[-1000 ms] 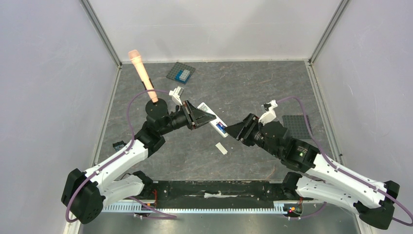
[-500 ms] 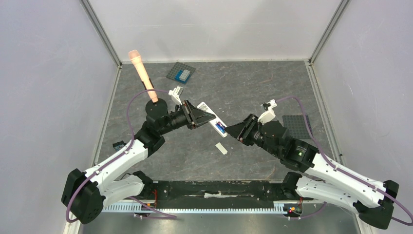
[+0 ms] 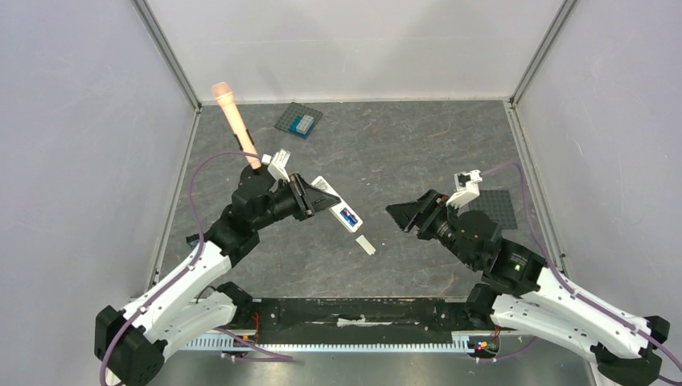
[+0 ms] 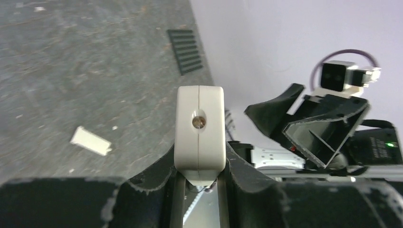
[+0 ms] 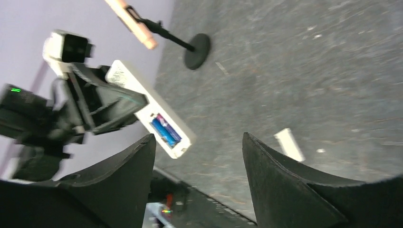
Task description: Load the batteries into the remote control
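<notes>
The remote control (image 3: 336,205) is a slim white bar held above the table, with my left gripper (image 3: 312,198) shut on its upper half. Its back compartment faces up, and the blue batteries (image 3: 348,216) lie side by side inside it. The left wrist view shows the remote control (image 4: 199,128) end-on, clamped between both fingers (image 4: 154,173). My right gripper (image 3: 404,215) hangs open and empty to the right, apart from the remote. From the right wrist, the remote control (image 5: 142,97) and its batteries (image 5: 165,130) appear beyond my right gripper (image 5: 198,137).
A short white strip (image 3: 366,244) lies on the table below the remote, also visible as the strip (image 5: 290,145). A light-blue block on a grey studded plate (image 3: 299,122) sits at the back. A dark plate (image 3: 492,207) lies right. A peach rod on a stand (image 3: 232,121) rises at the left.
My right gripper backed away to the right from the remote's end and opened wider. The left arm drew the remote back to the left and a little lower.
</notes>
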Robot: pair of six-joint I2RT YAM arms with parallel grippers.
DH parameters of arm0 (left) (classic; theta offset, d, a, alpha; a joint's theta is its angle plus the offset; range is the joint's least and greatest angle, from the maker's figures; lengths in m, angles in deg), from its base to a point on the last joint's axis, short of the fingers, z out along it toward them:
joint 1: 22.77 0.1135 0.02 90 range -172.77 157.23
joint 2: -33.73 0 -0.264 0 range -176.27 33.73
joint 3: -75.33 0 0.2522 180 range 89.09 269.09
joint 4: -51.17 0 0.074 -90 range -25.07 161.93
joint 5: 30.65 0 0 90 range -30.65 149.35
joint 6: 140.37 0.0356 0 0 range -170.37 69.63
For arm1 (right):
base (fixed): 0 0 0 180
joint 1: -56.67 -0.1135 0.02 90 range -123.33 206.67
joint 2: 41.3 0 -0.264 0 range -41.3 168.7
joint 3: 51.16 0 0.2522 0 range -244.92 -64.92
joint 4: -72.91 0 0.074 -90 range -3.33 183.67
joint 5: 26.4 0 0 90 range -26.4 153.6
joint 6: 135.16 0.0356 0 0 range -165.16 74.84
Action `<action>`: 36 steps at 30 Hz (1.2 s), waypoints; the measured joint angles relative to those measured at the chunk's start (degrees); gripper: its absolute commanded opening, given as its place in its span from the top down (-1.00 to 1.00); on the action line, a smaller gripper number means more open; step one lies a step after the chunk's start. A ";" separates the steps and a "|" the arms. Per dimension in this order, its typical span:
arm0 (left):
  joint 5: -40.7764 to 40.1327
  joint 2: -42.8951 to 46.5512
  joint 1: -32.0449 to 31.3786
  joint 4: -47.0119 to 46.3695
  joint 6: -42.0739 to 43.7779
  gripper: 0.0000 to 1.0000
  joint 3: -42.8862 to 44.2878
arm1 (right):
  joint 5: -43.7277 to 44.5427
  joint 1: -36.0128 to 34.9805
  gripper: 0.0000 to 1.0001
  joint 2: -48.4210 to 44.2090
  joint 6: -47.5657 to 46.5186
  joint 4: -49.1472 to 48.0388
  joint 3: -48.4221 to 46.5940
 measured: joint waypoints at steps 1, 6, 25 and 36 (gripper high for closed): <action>-0.76 0.57 0.09 1.60 0.81 0.96 0.00 | 0.48 0.00 -0.41 0.31 -1.84 0.37 0.09; -4.50 3.34 0.46 8.50 3.74 0.96 -0.48 | -0.61 -0.02 -0.41 10.38 -13.64 3.04 0.13; -14.05 8.48 1.05 12.24 0.87 0.93 -16.65 | -3.30 -6.49 -0.48 51.58 -32.02 5.53 -12.00; -15.74 0.52 1.05 -7.04 -8.07 0.95 -28.81 | -6.05 -5.07 -0.42 61.33 -36.81 8.02 -17.57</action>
